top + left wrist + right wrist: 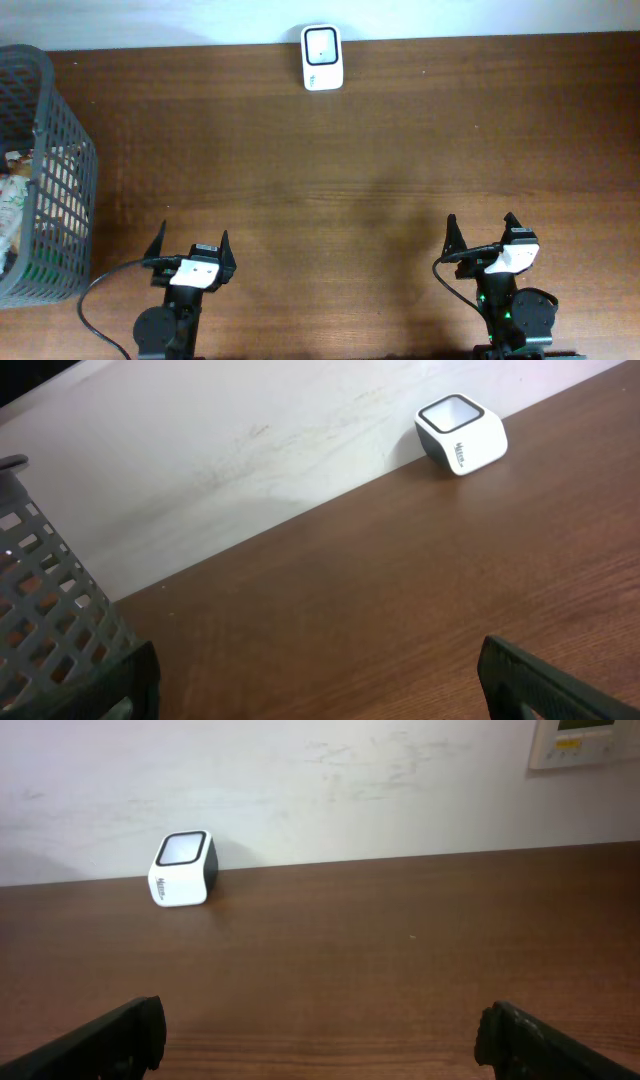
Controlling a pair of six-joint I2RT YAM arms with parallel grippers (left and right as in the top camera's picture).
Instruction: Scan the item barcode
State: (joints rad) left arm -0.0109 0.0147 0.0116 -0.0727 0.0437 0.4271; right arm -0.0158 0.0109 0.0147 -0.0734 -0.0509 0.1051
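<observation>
Picking was the step not yet started: left gripper (192, 241) and right gripper (481, 228) waited well apart from the scanner (322, 58), jaws wide apart and empty. Items (14, 200) lay in the basket (62, 160), far left of the scanner; the left arm likely needed to reach there first.

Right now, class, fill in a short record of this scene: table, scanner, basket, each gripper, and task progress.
table: brown wood
scanner: white, at the far edge, window facing up
basket: grey mesh, far left, items inside
left gripper: open, empty, near edge
right gripper: open, empty, near edge
progress: nothing picked up yet
</observation>
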